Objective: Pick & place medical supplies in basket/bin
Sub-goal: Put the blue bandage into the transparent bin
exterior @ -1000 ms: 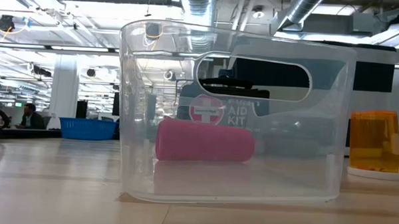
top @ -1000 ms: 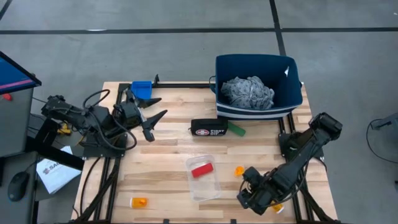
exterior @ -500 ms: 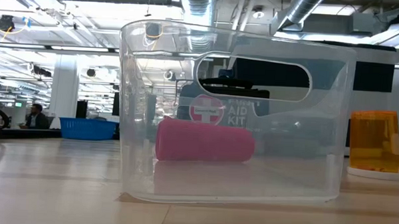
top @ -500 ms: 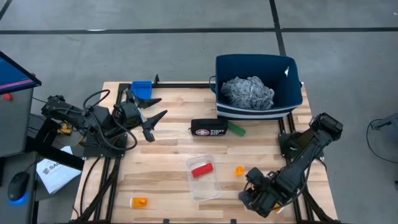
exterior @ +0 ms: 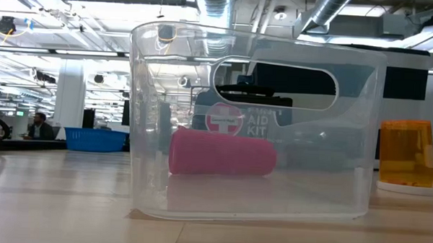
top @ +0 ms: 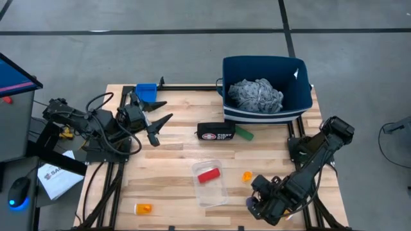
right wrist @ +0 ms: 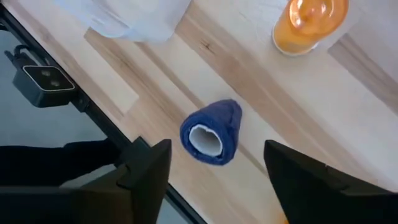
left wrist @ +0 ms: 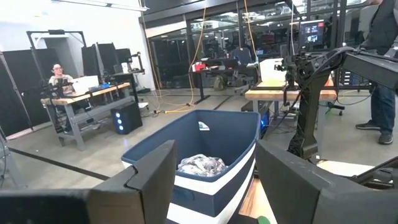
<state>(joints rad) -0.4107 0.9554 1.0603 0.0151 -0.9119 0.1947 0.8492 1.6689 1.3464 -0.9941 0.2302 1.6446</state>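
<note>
One blue roll (right wrist: 212, 132) betw open right gripper (right wrist: 217, 165) fingers, untouched.

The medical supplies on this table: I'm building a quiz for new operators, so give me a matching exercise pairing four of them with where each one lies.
Things:
1. grey cloth
2. red roll
3. blue roll
4. green roll

Places:
A. on the wood under the open right gripper
B. inside the clear container
C. inside the navy bin
D. on the table beside the black first aid pouch

Pairs: 1-C, 2-B, 3-A, 4-D
</note>
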